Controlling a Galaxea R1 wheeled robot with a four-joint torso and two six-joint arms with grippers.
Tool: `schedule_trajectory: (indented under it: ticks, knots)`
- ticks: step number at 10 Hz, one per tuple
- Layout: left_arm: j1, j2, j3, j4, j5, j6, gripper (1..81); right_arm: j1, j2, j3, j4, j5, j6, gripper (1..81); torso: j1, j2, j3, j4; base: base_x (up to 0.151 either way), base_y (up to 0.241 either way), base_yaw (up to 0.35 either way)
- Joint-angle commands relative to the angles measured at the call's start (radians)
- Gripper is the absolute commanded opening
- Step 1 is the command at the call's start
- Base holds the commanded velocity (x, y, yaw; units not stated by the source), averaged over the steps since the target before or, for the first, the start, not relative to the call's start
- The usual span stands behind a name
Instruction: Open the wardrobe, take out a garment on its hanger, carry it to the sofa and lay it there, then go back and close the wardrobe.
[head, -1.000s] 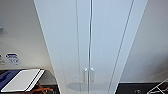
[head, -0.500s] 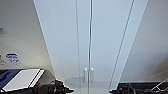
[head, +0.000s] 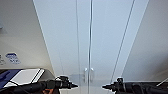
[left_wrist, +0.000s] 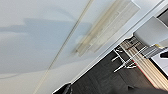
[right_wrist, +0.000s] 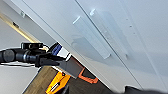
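head view: the wardrobe (head: 90, 37) is dead ahead, doors shut; left pincer (head: 72, 85) and right pincer (head: 105, 86) are held either side of the two handles (head: 88, 74), probably lined up for a pull. Clenched or released? Can't be told.
left wrist view: plain white door panel (left_wrist: 37, 37), dark floor (left_wrist: 105, 80) near its foot.
right wrist view: both handles (right_wrist: 91, 37) are seen as small white bars on the seam, untouched; a desk (right_wrist: 71, 66) sits off to the left.

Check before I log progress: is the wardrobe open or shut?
Shut. Both doors of the wardrobe lie flush, meeting at the middle seam, with the handles side by side.
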Motion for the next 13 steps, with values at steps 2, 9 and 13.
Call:
schedule_trajectory:
  ticks: [2, 9, 13]
  knots:
    - [-0.159, 0.045, -0.035, -0.020, 0.030, -0.004, 81.1, 0.183, 0.061, -0.047, -0.022, -0.054, 0.005, 81.1, 0.000, 0.000, 0.000, 0.000, 0.000, 0.000, 0.000]
    - [-0.159, 0.086, -0.044, -0.020, -0.007, -0.004, 81.1, 0.247, 0.185, -0.179, -0.056, -0.057, 0.012, 81.1, 0.001, 0.001, -0.001, 0.000, 0.000, 0.000, 0.000]
    - [-0.159, 0.122, -0.087, -0.018, -0.008, -0.004, 81.1, 0.269, 0.259, -0.270, -0.051, -0.036, 0.038, 81.1, 0.002, 0.001, -0.002, 0.000, 0.000, 0.000, 0.000]
